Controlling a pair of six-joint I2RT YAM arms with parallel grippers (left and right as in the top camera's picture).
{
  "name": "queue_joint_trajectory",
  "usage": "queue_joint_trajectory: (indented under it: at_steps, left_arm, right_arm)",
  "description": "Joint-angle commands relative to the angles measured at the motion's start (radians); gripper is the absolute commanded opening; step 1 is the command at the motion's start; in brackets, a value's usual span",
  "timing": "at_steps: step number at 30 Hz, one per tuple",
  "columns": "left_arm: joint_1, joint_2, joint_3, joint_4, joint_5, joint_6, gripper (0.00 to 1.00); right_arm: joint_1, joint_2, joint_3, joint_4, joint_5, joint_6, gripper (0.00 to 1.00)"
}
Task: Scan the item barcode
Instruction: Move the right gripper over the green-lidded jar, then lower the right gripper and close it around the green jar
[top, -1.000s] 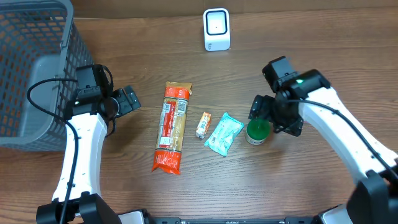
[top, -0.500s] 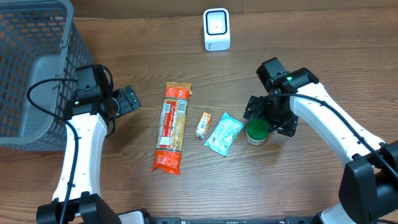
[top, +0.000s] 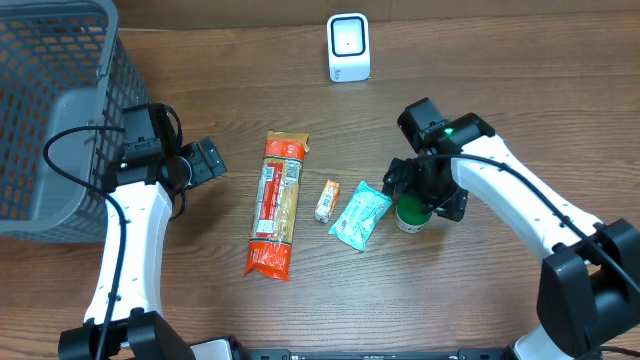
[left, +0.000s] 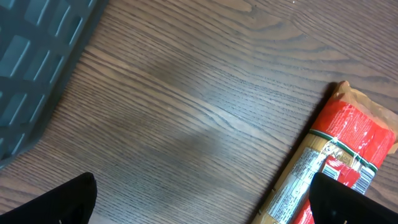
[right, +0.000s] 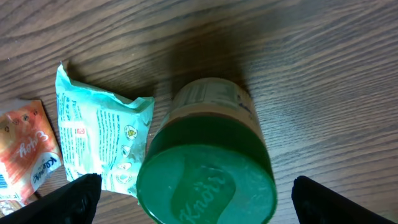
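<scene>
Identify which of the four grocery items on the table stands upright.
The green-lidded jar, at the right end of the row. The long pasta packet, the small orange sachet and the teal pouch all lie flat.

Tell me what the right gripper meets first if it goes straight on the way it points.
The green-lidded jar: its lid lies directly ahead of the right gripper, centred between its open jaws. How near it is, the wrist view does not show.

My fingers (right: 71, 198) stand wide apart, one at each lower corner, with the green-lidded Knorr jar (right: 208, 168) standing between them on the wooden table (right: 323, 68). Just beside it lies a teal packet (right: 102, 140), then an orange sachet (right: 25, 152)
</scene>
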Motion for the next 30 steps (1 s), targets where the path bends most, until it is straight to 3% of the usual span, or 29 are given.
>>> queue_joint_trajectory:
  at_steps: [1,14,30]
  left_arm:
    - [-0.002,-0.017,0.006,0.000,-0.009,0.016,1.00]
    - [-0.002,-0.017,0.006,0.000,-0.009,0.016,1.00]
    - [-0.002,-0.017,0.006,0.000,-0.009,0.016,1.00]
  right_arm:
    - [0.023,0.003,-0.004,0.014,0.034,0.035,1.00]
    - [0.037,0.003,-0.133,0.203,0.066,0.055,1.00]
    - [0.036,0.004,-0.178,0.239,0.099,0.149,0.94]
